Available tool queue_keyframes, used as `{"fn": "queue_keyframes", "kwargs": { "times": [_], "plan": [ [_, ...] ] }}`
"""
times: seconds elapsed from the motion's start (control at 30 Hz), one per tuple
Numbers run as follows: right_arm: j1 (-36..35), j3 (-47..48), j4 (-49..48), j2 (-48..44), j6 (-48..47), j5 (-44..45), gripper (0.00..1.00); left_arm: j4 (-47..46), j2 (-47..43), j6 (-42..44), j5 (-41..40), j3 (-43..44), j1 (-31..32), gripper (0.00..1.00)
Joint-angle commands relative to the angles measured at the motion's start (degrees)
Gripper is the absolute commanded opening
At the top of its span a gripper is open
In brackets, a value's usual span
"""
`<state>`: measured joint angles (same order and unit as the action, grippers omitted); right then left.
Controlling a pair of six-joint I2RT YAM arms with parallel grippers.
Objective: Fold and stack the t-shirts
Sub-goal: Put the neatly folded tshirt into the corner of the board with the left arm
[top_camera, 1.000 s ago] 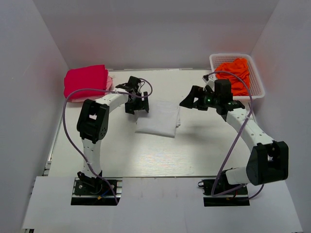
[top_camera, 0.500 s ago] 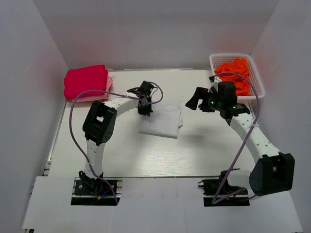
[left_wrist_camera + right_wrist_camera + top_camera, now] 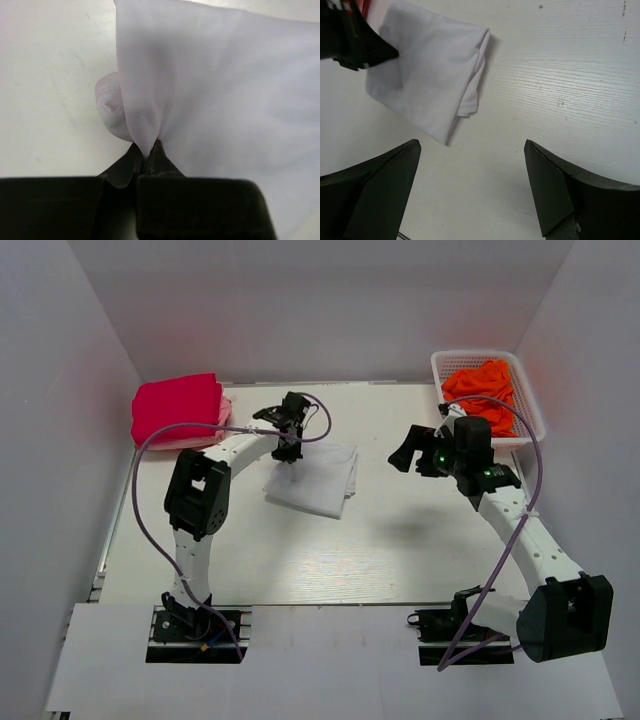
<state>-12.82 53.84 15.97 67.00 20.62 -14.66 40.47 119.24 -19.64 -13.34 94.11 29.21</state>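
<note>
Two shirts at far left: crimson-pink t-shirt (image 3: 177,408), paler pink t-shirt (image 3: 225,412) showing at its right edge. Centre-left: left gripper (image 3: 287,454) pinched tight on a raised fold of white t-shirt (image 3: 315,485), remainder on table (image 3: 400,550). Further right: right gripper (image 3: 408,450), jaws spread wide, gripping nothing. Far right: orange t-shirts (image 3: 480,385) heaped in basket (image 3: 531,412).

Overhead rear view of the table (image 3: 400,550); left wrist close, right wrist higher; white t-shirt (image 3: 315,485) in all.
</note>
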Motion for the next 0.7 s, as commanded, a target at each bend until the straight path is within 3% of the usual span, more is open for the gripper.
{"fn": "queue_keyframes", "kwargs": {
  "times": [0.0,0.27,0.67],
  "plan": [
    [0.25,-1.11,-2.78,-1.26,0.3,0.68,0.9,-1.45,-8.93,7.75,-0.37,4.85,-0.91,0.0],
    [0.25,-5.24,-5.59,-1.17,4.51,-2.13,0.9,3.12,-9.73,15.85,5.87,14.96,-5.65,0.0],
    [0.16,-4.71,-7.09,-2.31,4.69,-0.9,0.9,10.07,-4.54,26.13,5.08,34.38,-15.14,0.0]
  ]
}}
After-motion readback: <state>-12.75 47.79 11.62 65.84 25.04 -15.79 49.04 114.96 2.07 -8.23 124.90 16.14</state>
